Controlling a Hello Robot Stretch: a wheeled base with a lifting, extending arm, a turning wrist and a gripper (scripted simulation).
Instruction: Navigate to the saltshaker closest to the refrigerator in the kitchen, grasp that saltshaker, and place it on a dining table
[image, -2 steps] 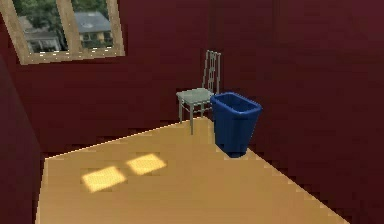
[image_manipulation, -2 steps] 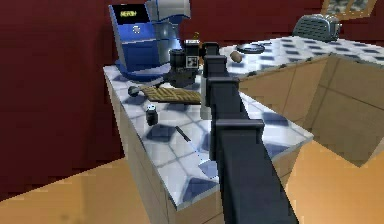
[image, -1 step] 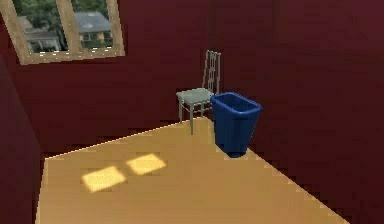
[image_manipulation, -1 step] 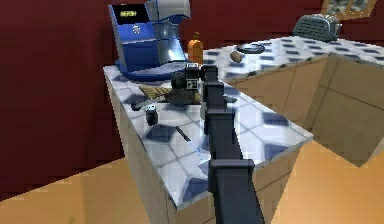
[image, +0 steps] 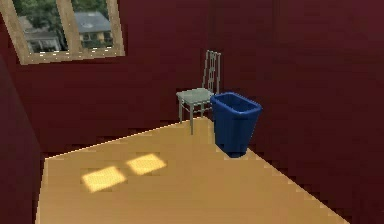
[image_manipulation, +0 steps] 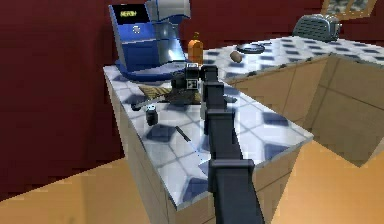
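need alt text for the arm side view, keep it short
The robot's dark square arm extends from the bottom edge over a blue-and-white tiled counter, its gripper near the base of a blue coffee machine. An orange bottle and a silver toaster stand farther along, before a dark red wall.

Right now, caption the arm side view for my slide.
The arm extends across a tiled counter, gripper near a coffee machine.

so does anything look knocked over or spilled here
Nothing stands out. The chair and blue bin stand upright in the corner; on the tiled counter the coffee machine, orange bottle and toaster are upright, with no spill visible.
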